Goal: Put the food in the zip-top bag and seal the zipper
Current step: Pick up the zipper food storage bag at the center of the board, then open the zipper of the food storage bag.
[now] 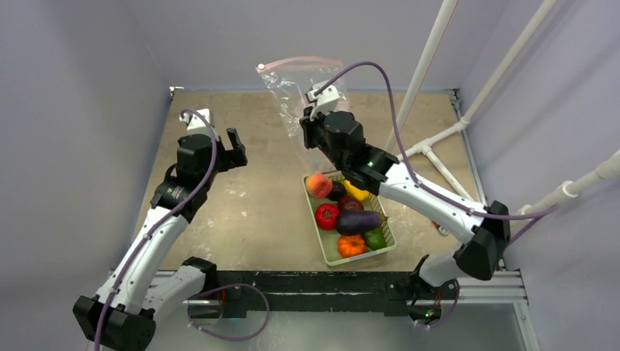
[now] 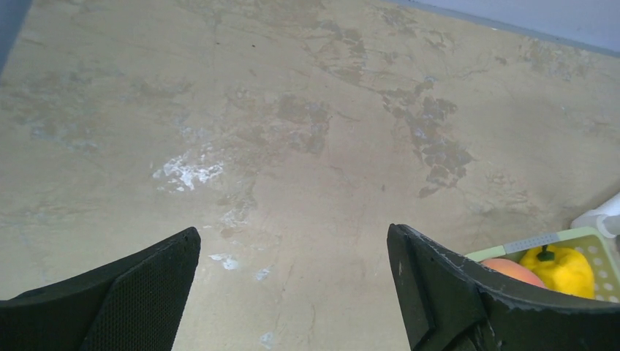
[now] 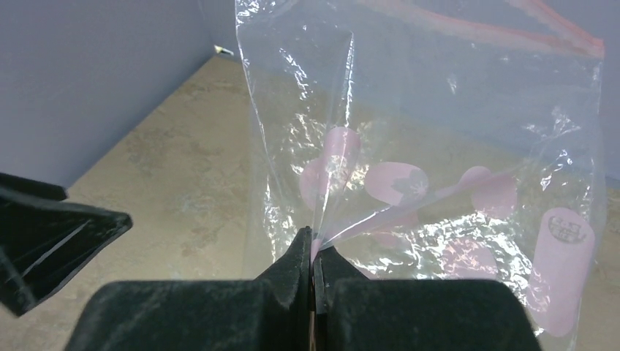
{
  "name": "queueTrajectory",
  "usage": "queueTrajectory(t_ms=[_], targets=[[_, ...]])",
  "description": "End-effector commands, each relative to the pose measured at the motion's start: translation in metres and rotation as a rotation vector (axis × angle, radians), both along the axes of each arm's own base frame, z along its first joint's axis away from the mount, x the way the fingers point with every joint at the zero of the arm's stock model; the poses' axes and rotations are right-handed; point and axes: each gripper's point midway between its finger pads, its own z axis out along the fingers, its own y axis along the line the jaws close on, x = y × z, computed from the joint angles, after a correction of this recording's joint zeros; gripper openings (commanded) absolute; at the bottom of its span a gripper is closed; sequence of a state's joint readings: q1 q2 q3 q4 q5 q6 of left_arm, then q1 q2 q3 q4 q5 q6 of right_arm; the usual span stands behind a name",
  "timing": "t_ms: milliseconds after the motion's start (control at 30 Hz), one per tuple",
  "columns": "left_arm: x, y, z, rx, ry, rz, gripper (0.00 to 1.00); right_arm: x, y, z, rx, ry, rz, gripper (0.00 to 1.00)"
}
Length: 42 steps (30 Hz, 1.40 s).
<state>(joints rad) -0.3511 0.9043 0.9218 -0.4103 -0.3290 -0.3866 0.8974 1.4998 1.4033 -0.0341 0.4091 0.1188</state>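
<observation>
The clear zip-top bag [image 1: 296,88] hangs lifted off the table at the back, its pink zipper [image 1: 300,61] uppermost. My right gripper [image 1: 313,115] is shut on a fold of the bag's film [image 3: 409,146], pinched between its closed fingertips [image 3: 301,252]; the zipper [image 3: 482,29] runs along the top right of that view. The food lies in the pale green basket [image 1: 327,252]: peach [image 1: 319,185], yellow pepper [image 1: 356,191], red tomato [image 1: 327,215], purple eggplant [image 1: 357,221], orange pumpkin [image 1: 351,245], green piece [image 1: 375,238]. My left gripper [image 1: 235,147] hovers open over bare table, left of the bag.
White pipes [image 1: 439,146] slant across the back right corner of the table. Grey walls close in the back and both sides. The left wrist view catches the basket's corner [image 2: 541,241] with the peach [image 2: 512,269] and the pepper [image 2: 564,269] at far right.
</observation>
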Motion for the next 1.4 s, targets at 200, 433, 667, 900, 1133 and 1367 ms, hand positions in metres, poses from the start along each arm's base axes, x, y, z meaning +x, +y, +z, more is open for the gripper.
queueTrajectory(t_ms=[200,433,667,900,1133,1367], targets=[[0.024,-0.032,0.029,-0.377,0.017,-0.239,0.97,-0.061,-0.035,0.066,0.114,-0.21,0.174,0.0],[0.026,-0.035,0.034,-0.56,0.086,-0.316,0.96,-0.11,-0.054,0.091,0.054,-0.406,0.359,0.0],[0.024,-0.045,0.057,-0.699,0.103,-0.412,0.95,-0.141,-0.048,0.087,-0.062,-0.503,0.55,0.0],[0.017,-0.055,0.076,-0.76,0.116,-0.486,0.94,-0.155,-0.045,0.067,-0.194,-0.534,0.666,0.0],[0.01,-0.061,0.087,-0.791,0.102,-0.535,0.94,-0.166,-0.05,0.047,-0.3,-0.522,0.735,0.0],[0.0,-0.071,0.107,-0.871,0.077,-0.619,0.94,-0.187,-0.069,0.048,-0.33,-0.552,0.779,0.0]])
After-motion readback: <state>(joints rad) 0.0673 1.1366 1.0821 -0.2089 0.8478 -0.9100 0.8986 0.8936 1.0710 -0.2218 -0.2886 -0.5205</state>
